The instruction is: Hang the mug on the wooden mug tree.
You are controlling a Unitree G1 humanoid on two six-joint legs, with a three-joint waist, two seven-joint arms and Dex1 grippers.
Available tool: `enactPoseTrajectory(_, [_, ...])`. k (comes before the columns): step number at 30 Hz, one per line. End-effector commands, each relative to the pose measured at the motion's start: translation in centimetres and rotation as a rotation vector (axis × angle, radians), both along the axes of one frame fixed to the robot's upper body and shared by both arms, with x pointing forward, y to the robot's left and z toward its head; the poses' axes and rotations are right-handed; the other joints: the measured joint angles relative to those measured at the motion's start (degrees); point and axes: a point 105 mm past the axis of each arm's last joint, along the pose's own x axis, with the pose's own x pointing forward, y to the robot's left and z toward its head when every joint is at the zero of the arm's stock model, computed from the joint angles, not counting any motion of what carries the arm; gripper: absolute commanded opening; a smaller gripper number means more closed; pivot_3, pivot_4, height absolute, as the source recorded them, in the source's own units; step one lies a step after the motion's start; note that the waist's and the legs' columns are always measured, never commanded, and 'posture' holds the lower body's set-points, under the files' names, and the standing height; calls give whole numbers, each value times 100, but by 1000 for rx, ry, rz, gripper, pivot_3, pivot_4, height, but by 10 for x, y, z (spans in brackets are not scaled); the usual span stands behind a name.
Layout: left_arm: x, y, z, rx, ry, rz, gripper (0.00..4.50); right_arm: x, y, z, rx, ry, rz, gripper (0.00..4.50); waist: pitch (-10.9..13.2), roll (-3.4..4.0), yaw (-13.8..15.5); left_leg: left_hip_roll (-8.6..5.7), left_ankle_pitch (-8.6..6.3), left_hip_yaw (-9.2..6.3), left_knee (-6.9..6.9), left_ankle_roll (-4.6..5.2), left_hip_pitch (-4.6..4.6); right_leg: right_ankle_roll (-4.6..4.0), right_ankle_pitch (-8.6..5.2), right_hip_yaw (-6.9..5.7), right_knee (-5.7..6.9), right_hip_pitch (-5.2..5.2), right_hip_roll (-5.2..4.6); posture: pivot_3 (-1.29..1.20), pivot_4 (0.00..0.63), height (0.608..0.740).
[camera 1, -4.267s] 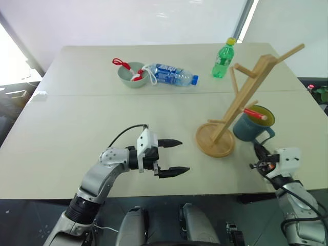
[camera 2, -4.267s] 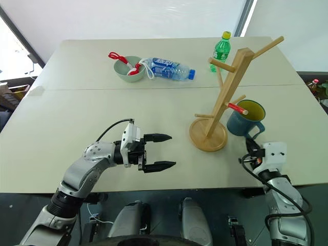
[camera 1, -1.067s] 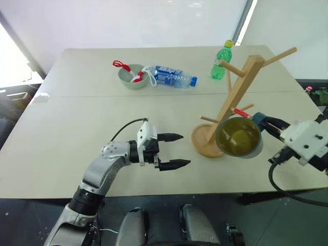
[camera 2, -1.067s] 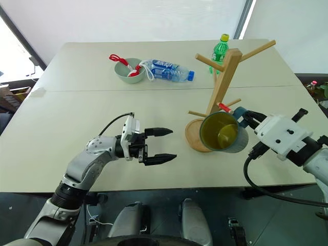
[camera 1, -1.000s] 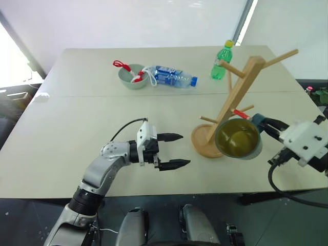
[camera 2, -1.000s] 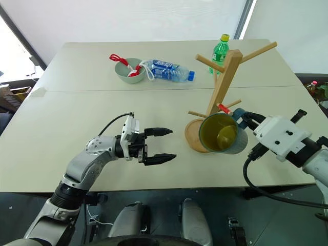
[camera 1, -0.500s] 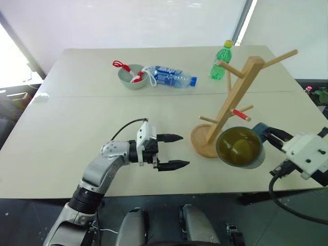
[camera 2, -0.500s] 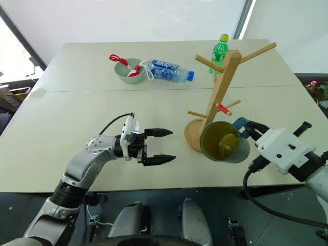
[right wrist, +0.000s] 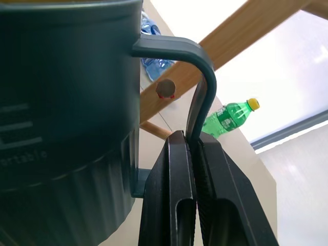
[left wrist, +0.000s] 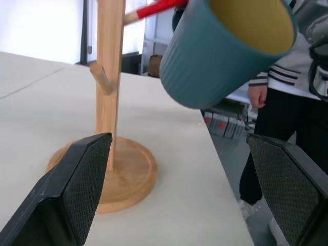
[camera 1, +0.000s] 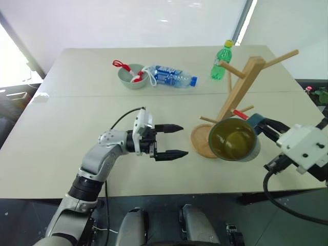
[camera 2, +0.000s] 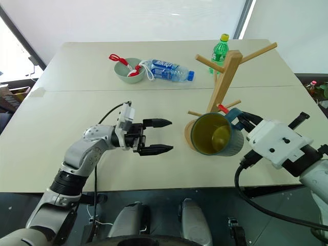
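Beige table (camera 1: pixel 77 113) under window light: your right gripper (right wrist: pixel 192 148) is clenched on the handle of the mug (camera 1: pixel 233 140), held in the air beside the wooden mug tree (camera 1: pixel 233 100). Line the handle loop up with the red-tipped peg (right wrist: pixel 165 88), then slide it on. Your left gripper (camera 1: pixel 171 140) waits released.

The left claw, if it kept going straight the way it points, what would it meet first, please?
Probably the mug tree: the left claw is open and aimed at its post and base. The mug hangs off the table and looks nearer, though depth is unclear.
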Motion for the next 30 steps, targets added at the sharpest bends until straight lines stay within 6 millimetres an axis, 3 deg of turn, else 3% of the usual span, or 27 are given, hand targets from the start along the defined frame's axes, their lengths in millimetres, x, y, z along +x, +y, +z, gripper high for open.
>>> enactPoseTrajectory(1, [-3, 2, 25, -37, -71, -16, 4500, 4, -2, 6, -24, -29, -11, 27, 0, -1, 0, 0, 0, 0, 0, 0, 0, 0, 0, 0, 0, 0, 0, 0, 150, 740])
enactPoseTrajectory(14, [-7, 4, 44, -58, -105, -5, 4500, 22, -3, 4, -27, -17, -11, 27, 3, -5, -6, 0, 0, 0, -1, 0, -1, 0, 0, 0, -2, 0, -1, 0, 150, 740])
enactPoseTrajectory(26, [-9, 0, 45, -81, -101, 7, 4500, 32, -1, -1, -31, -7, -13, 27, 3, -5, 0, -1, 0, 0, -2, 0, -4, 0, 0, 0, -4, -2, -1, 0, 150, 740])
enactPoseTrajectory(27, [-9, 0, 45, -82, -101, 7, 4500, 32, -1, 0, -26, -7, -12, 662, 3, -5, 0, -1, 0, 0, -2, 0, -4, 0, 0, 0, -4, -2, -1, 0, 150, 740])
enactPoseTrajectory(29, [-8, 0, 45, -82, -101, 8, 4500, 32, -2, 2, -27, -17, -16, 1257, 3, -5, -1, -1, 0, 0, -2, 0, -4, 0, 0, 0, -4, -2, -1, 0, 150, 740])
enactPoseTrajectory(30, [-8, 0, 45, -82, -101, 9, 4500, 32, -2, 4, -30, -23, -19, 1832, 3, -5, -1, -1, 0, 0, -2, 0, -3, 0, 0, 0, -4, -2, -1, 0, 150, 740])
